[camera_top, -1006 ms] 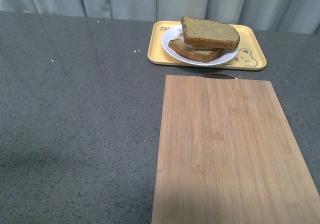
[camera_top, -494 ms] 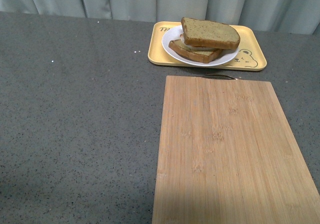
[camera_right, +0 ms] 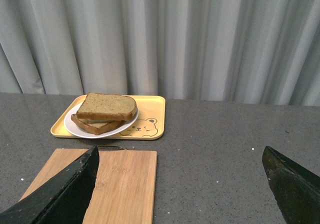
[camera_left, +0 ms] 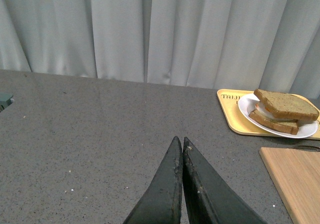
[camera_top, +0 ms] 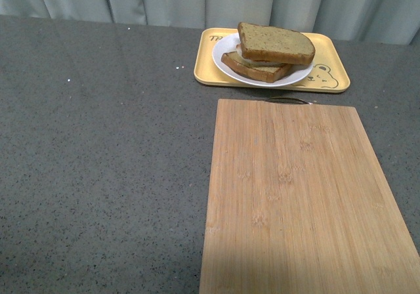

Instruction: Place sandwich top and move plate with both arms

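Front view: the sandwich top (camera_top: 275, 42) already lies on the stack, covering a pale filling and the lower bread slice (camera_top: 256, 68), all on the round white plate (camera_top: 226, 65). The plate sits inside the yellow bear tray (camera_top: 331, 79) at the far side of the grey table (camera_top: 98, 163), just beyond the bare bamboo cutting board (camera_top: 302, 195). Neither arm shows here. By the look of it, both parts of the task are done and the arms are clear.

Left wrist view: the left gripper (camera_left: 181, 145) hangs over open table with its fingers pressed together on nothing, well apart from the plate. The top slice is tan-brown and speckled, with a darker crust.

Right wrist view: the right gripper (camera_right: 180, 159) has its fingers spread wide and empty, above the board's near end, facing the tray.
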{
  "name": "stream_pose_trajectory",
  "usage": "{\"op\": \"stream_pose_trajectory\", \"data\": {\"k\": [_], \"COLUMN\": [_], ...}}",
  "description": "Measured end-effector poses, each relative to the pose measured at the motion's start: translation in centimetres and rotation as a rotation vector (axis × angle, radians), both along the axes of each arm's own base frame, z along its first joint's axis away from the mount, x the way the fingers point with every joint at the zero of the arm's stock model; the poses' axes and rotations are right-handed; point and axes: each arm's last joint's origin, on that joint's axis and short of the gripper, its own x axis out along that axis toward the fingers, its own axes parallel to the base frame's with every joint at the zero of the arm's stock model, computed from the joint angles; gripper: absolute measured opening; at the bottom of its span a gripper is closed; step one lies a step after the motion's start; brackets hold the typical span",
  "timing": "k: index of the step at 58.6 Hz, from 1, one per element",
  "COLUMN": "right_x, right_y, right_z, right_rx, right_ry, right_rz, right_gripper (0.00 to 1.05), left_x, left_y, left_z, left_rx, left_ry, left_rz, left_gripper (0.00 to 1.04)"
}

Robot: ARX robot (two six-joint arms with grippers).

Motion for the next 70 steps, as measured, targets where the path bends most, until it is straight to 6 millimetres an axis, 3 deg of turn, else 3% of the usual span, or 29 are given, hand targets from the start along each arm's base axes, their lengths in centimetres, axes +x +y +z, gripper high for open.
{"op": "stream_pose_trajectory", "data": {"k": [51, 70], "right_x": [0.0, 0.0], "right_y": [0.0, 0.0], "right_z": [0.0, 0.0], "right_rx": [0.000, 0.000], "right_ry": [0.000, 0.000], "right_rz": [0.000, 0.000], "right_gripper": [0.95, 0.95], "left_x": [-2.5, -2.5], "left_y": [0.0, 0.0], "left_z": [-0.3, -0.3], "left_rx": [0.000, 0.000], "left_ry": [0.004, 0.004], "left_rz": [0.000, 0.000], "left_gripper": [0.04, 0.62]}}
